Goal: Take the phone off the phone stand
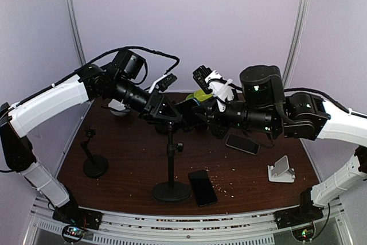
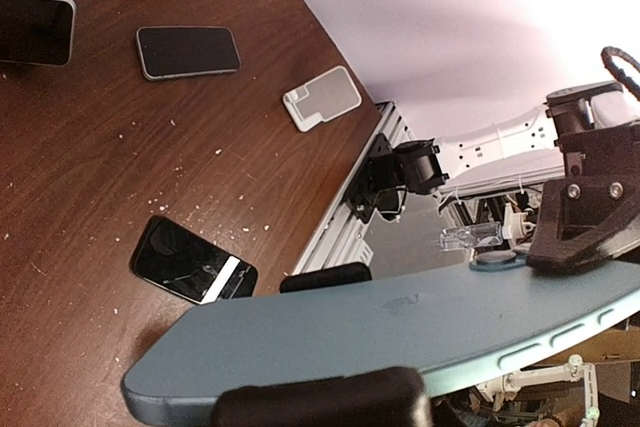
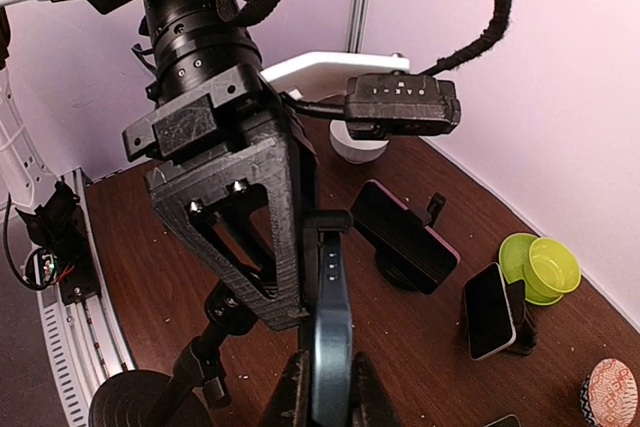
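Observation:
A blue phone (image 2: 400,317) sits in the clamp at the top of the black tripod phone stand (image 1: 171,159); black clamp jaws (image 2: 325,276) press on its long edges. In the right wrist view the phone (image 3: 331,337) shows edge-on. My right gripper (image 3: 332,392) is shut on its near end, one finger on each face, and shows in the top view (image 1: 198,116) too. My left gripper (image 1: 165,112) is closed round the stand's head just behind the phone. One of its truss fingers (image 3: 240,217) stands beside the phone. The left fingertips are hidden.
A black phone (image 1: 202,187) lies flat near the stand's base. Another phone (image 1: 242,143) lies at the right, with a white stand (image 1: 281,170) beyond it. A small black stand (image 1: 94,164) is at the left. Two propped phones (image 3: 405,232) and green bowls (image 3: 545,267) are behind.

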`<state>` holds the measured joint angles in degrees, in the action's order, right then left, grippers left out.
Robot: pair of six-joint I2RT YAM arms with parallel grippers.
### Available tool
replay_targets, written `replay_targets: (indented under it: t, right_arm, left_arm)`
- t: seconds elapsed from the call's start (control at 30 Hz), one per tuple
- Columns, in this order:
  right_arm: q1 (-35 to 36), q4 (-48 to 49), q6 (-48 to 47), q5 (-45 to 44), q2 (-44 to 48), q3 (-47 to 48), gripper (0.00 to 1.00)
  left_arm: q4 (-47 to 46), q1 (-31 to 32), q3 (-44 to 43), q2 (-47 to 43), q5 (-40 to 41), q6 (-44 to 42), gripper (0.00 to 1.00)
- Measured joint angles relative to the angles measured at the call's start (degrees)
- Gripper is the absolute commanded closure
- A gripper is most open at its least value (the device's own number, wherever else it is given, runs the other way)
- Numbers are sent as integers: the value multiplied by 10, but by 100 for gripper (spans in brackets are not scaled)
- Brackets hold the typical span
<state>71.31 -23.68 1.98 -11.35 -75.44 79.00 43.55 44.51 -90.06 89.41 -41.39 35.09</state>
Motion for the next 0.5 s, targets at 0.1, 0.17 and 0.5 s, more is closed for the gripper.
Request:
replay_targets:
  t: [0.1,0.17,0.5]
  right_arm:
    - [0,-1,0,0,0,0,100]
    - [0,-5,0,0,2,0,100]
    - [14,-36,12,20,53,0,100]
  left_arm:
    - [3,0,-1,1,1,-7,100]
    - [20,-2,-7,3,13,-18,100]
    - [111,-72,-25,10,169,-80,100]
